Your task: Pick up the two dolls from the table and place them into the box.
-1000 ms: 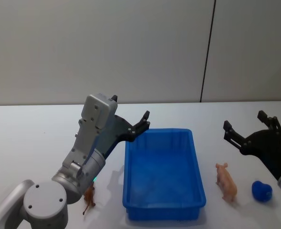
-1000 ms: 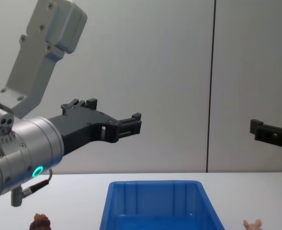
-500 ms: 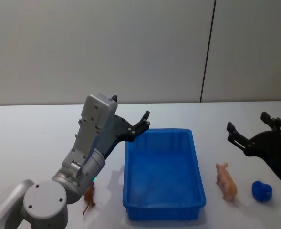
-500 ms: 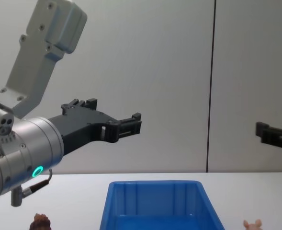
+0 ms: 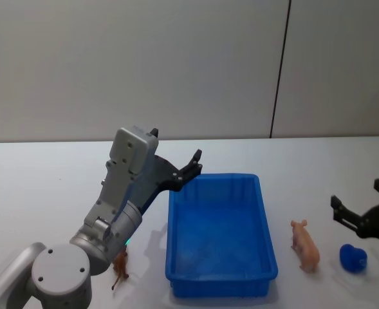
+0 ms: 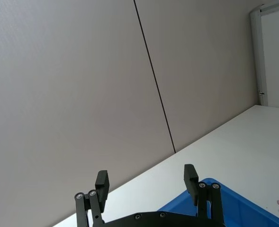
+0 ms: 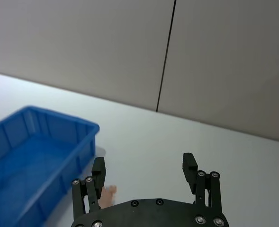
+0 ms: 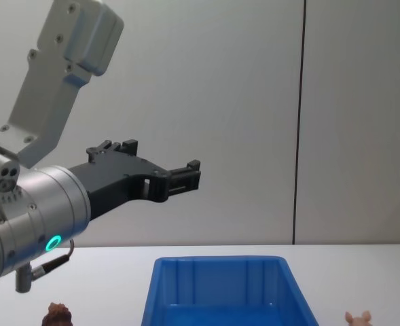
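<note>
Found fingers (image 7: 189, 166) parted and empty on right gripper (image 5: 356, 195), hanging just beyond bright blue lobed doll (image 5: 353, 257) at near right of blue ribbed plastic bin (image 5: 221, 284). Judged nearer than left gripper (image 6: 146, 176), likewise parted, by bin's far-left corner. Noted dark brown lumpy doll (image 5: 120, 265) near left.

Looks like a robotics lab or test room, not a home or shop. Backed by plain grey wall panels (image 5: 144, 64) split by one dark vertical seam (image 5: 278, 71). Furnished with a smooth white table (image 5: 41, 174) running right up to that wall. Edged at one side by a white door or window frame (image 6: 256, 52). Occupied by a grey robot arm (image 8: 23, 224) with a lit green ring. Set out sparely with staged props: a blue plastic bin (image 5: 221, 286) and a pink toy pig (image 5: 305, 246).
</note>
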Robot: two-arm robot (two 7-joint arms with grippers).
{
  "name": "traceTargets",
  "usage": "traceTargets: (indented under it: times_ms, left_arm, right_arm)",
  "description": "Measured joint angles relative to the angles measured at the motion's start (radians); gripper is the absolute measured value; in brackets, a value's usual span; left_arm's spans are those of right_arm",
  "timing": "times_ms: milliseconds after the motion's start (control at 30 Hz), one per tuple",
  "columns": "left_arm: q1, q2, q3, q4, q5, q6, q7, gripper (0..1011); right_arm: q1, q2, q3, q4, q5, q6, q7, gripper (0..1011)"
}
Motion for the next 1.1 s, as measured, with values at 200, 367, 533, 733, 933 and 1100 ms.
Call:
traceTargets:
  times_ms: [200,367,533,733,933,1100]
  left_arm:
    - [0.0,0.0,0.0,0.0,0.0,0.0,0.0,1001]
    - [0.0,0.0,0.0,0.0,0.0,0.0,0.0,1001]
    - [0.0,0.0,0.0,0.0,0.0,0.0,0.0,1001]
    - [0.0,0.0,0.0,0.0,0.0,0.0,0.0,1001]
    - [0.0,0.0,0.0,0.0,0.0,0.0,0.0,1001]
    - [0.0,0.0,0.0,0.0,0.0,0.0,0.0,1001]
  right_arm:
    - [-0.018,0.023,0.009,0.011,-0.012,0.039,0.015,1001]
    - [-0.025,0.034,0.01,0.036,-0.029,0.075,0.027,1001]
    - [-0.022,0.035,0.008,0.07,-0.049,0.104,0.036,1001]
    - [-0.014,0.031,0.002,0.105,-0.066,0.133,0.045,1001]
    - [0.001,0.023,-0.005,0.149,-0.08,0.165,0.061,1001]
    - [0.011,0.015,-0.011,0.174,-0.088,0.179,0.076,1001]
